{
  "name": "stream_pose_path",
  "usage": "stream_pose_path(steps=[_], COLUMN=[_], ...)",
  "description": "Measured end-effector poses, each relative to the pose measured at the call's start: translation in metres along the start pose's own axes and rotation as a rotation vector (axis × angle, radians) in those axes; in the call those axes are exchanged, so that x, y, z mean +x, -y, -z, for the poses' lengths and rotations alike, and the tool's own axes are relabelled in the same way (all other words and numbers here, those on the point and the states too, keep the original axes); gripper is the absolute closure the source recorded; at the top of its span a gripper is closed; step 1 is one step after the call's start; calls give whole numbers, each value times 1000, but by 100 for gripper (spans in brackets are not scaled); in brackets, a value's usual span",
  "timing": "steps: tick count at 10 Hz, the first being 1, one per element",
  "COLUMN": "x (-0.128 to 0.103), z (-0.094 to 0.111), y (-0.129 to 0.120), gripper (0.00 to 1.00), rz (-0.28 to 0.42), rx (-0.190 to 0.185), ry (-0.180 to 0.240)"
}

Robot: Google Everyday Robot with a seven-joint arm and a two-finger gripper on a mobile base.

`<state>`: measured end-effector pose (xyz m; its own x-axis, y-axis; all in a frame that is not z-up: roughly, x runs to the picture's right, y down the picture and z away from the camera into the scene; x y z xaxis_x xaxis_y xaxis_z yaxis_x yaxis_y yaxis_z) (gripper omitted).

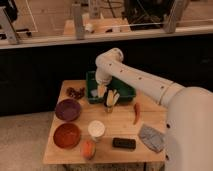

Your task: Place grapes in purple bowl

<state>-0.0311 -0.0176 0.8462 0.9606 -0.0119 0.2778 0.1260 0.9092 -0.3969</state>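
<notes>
The grapes (pixel 76 92) lie on the desk (pixel 118 123) at its far left corner. They sit just beyond the purple bowl (pixel 68 109) and near it, but outside it. The bowl itself looks empty. The task therefore stands at its opening step: the reach toward the fruit, with nothing picked up yet.

The pincer (pixel 110 102) hangs at the front edge of the green bin (pixel 128 91), pointing down, to the right of the grapes and apart from them. Whether it is apart or together I cannot tell. It carries no grapes, since the bunch rests untouched on the wood.

The next move, as I judge it, calls for a sideways shift to the left, past the bin's near corner, until the pincer stands over the bunch. After that comes a descent and a gentle close on the berries, which are small, round and apt to roll or split off. The lift that follows need only be short, because the purple bowl is the nearest dish.

The orange-red bowl (pixel 66 135) sits in front of the purple one and must not be mistaken for it. The chili pepper (pixel 136 112) lies well to the right, out of the path.
</notes>
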Motion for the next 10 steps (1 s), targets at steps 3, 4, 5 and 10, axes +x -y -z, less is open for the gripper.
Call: stream_pose_path(steps=[3,4,5,10], x=[-1,-1,-5,-70], z=[0,0,-1,-21], y=[0,0,0,10], gripper=[20,20,20,20], rz=[2,1,3,34], rx=[-1,-1,-12,-85], ry=[1,2,28,194])
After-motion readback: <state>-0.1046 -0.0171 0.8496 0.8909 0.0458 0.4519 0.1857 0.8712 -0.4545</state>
